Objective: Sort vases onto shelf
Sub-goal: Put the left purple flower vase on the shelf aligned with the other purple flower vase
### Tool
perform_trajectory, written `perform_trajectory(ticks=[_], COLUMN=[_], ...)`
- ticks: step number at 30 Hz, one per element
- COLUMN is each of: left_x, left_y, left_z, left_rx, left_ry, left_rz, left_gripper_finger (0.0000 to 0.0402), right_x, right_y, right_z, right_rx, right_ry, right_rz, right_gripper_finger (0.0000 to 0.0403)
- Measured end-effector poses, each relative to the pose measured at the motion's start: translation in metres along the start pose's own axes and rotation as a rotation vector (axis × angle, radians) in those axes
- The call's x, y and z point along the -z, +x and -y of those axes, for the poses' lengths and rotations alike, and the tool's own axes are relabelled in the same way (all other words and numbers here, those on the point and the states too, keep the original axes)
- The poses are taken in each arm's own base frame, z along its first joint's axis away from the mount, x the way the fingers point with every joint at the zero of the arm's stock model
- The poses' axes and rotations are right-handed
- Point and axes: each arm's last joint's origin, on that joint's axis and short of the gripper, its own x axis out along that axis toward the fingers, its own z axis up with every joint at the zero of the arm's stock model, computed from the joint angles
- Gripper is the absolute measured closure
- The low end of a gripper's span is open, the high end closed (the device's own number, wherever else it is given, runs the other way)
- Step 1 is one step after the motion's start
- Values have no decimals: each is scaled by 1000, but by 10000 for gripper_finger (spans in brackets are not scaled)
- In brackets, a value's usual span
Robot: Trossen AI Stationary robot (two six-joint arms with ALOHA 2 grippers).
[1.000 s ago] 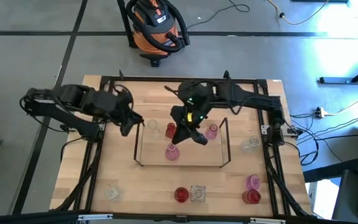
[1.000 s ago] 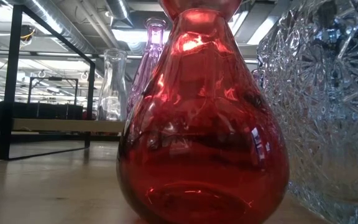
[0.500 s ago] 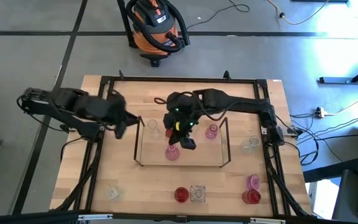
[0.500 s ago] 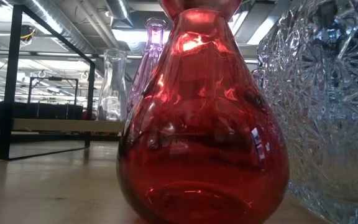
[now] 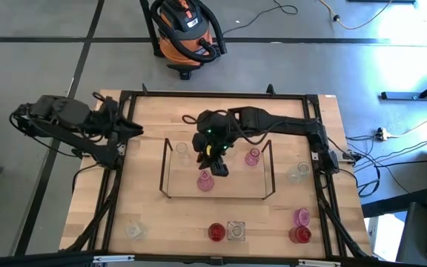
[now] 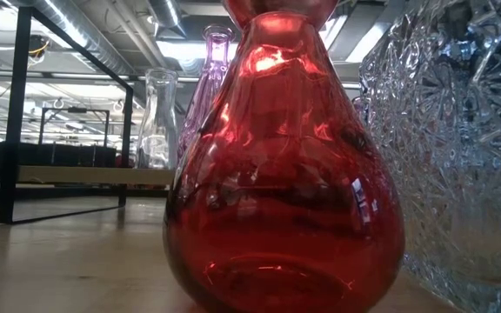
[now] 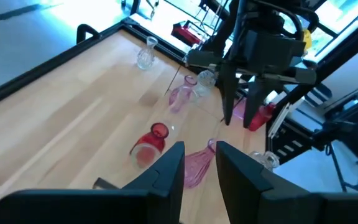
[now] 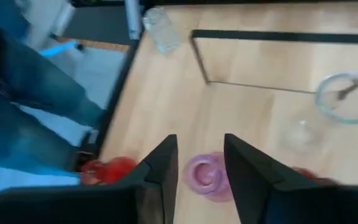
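The shelf (image 5: 163, 169) is a thin dark wire rectangle in the middle of the table. Inside its outline stand a clear vase (image 5: 181, 150), a pink vase (image 5: 205, 181) and another pink vase (image 5: 252, 156). A red vase (image 5: 204, 156) is partly hidden under my right arm. My right gripper (image 5: 219, 169) hangs open, slanting down just above the nearer pink vase (image 8: 205, 173), whose mouth shows between its fingers. My left gripper (image 5: 132, 130) is open and holds nothing, beyond the shelf's left end, near the table's left edge.
Along the near edge stand a clear vase (image 5: 134, 231), a red vase (image 5: 216, 232), a cut-glass jar (image 5: 235, 231), a pink vase (image 5: 302, 216) and a red vase (image 5: 299, 235). A clear vase (image 5: 299, 172) stands right of the shelf. A person's legs (image 8: 30, 106) show beside the table.
My left gripper has drawn back from the shelf's left end toward the table's left edge. My right gripper has turned, sunk and shifted left over the shelf, ending above the nearer pink vase. No vase has moved.
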Motion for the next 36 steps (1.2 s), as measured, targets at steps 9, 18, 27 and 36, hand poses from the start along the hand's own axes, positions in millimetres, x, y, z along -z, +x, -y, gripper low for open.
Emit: perform_trajectory(ticks=[9, 18, 27, 36], left_x=[4, 4, 4, 5], left_y=[-4, -4, -4, -5], left_z=[-4, -4, -4, -4], left_rx=[-9, -9, -1, 32], left_ry=[28, 31, 49, 56], left_rz=[-29, -33, -41, -68], left_gripper_finger=[316, 316, 316, 316], right_x=[10, 11, 12, 16], right_y=[39, 42, 42, 43], right_z=[3, 5, 5, 1], right_rx=[-6, -3, -14, 24], right_ry=[33, 45, 45, -60], right_rz=[-111, -125, -130, -182], right_gripper_finger=[387, 359, 268, 203])
